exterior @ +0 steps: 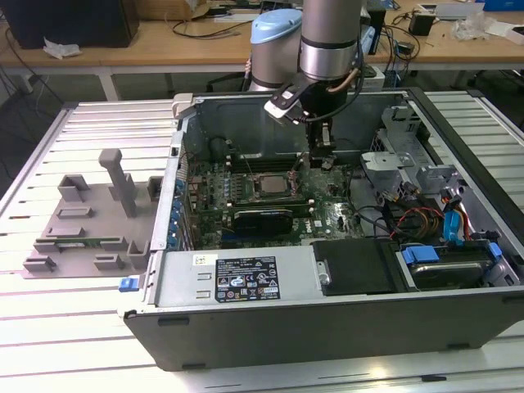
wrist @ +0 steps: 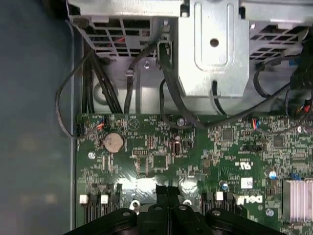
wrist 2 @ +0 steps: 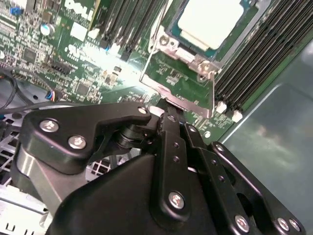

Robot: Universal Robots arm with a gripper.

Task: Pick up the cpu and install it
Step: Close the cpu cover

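Motherboard: cpu seemingly near tool

Bright light, with glare whitening the cpu and motherboard.

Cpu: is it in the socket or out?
In. In the second wrist view the cpu lies flat within the socket frame; the tool, shut and empty, is clear of it.

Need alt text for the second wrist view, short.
The cpu lies silver top up in its socket on the green motherboard, memory slots on both sides. The black gripper, fingers together and empty, sits in the foreground, tips near the socket's frame.
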